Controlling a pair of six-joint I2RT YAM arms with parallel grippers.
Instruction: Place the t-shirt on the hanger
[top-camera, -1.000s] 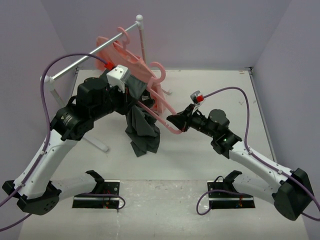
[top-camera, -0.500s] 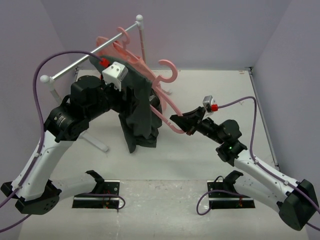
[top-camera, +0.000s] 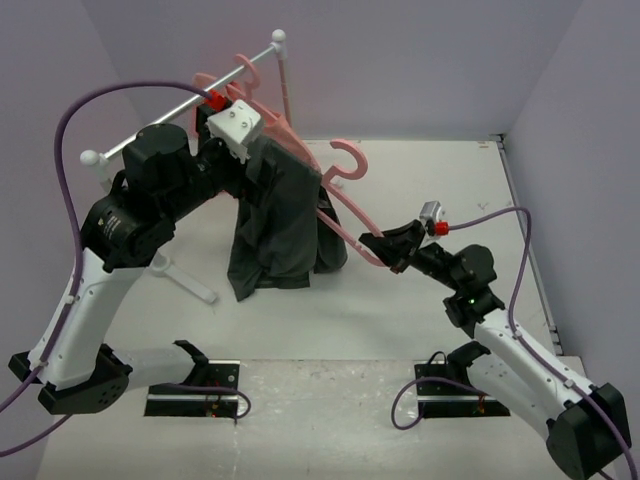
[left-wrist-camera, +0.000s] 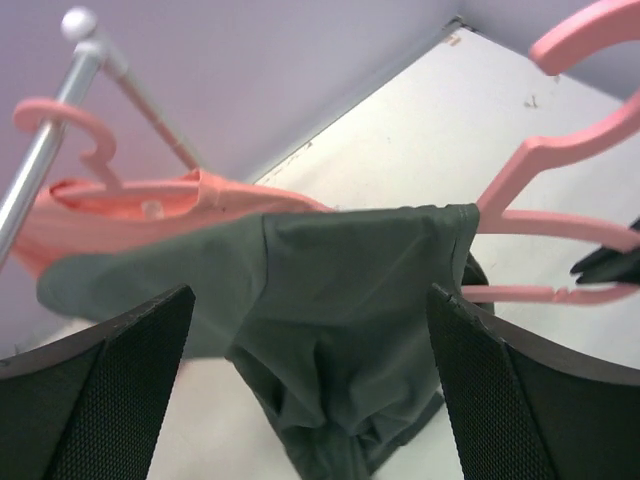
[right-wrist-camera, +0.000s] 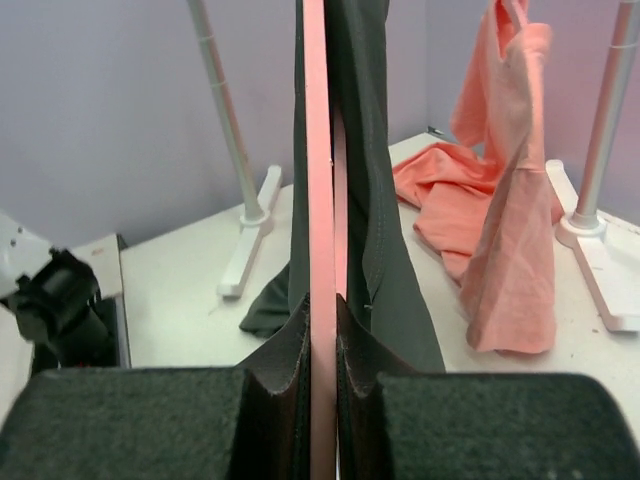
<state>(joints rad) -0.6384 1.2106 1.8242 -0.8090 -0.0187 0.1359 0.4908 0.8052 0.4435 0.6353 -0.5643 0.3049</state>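
The right fingers (right-wrist-camera: 275, 365) are pinched tight on one sloping arm of the hanger (left-wrist-camera: 545, 152), holding it up over the counter (top-camera: 430, 190). The t-shirt (top-camera: 275, 225) hangs in dark folds over the hanger's other arm, its lower edge near the counter. The left fingers (left-wrist-camera: 120, 380) are spread wide at the cloth's top edge; whether they touch it cannot be told. Behind, a salmon-pink garment (right-wrist-camera: 510, 200) hangs by the rack rail (top-camera: 150, 130). Any label on the t-shirt is hidden.

The t-shirt (left-wrist-camera: 340, 290) drapes from the hanger (left-wrist-camera: 560, 218) between the left gripper's (left-wrist-camera: 310, 300) wide-spread fingers. A salmon-pink garment (left-wrist-camera: 130, 205) hangs touching it, toward the table's far edge.
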